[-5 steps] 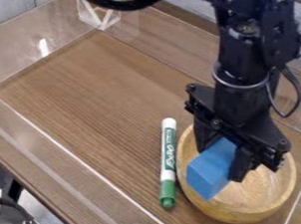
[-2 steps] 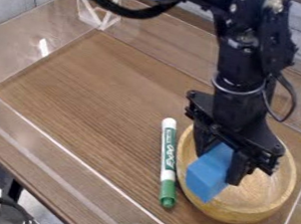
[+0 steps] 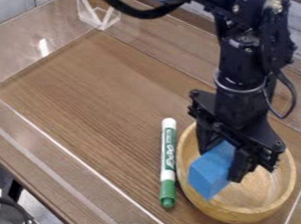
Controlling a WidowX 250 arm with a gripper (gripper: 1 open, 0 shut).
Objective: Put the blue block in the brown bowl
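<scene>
The blue block [image 3: 211,174] hangs between the black fingers of my gripper [image 3: 224,161], which is shut on it and points straight down. The block sits low inside the left part of the brown bowl [image 3: 268,198], a round light-brown wooden bowl at the table's front right. Whether the block touches the bowl's floor I cannot tell. My dark arm rises from the gripper toward the top of the view and hides the bowl's far rim.
A green-and-white marker [image 3: 170,162] lies on the wooden tabletop [image 3: 102,89] just left of the bowl, nearly touching its rim. Clear acrylic walls [image 3: 40,45] ring the table's edges.
The gripper with the blue block has sunk slightly into the bowl; nothing else has moved.
</scene>
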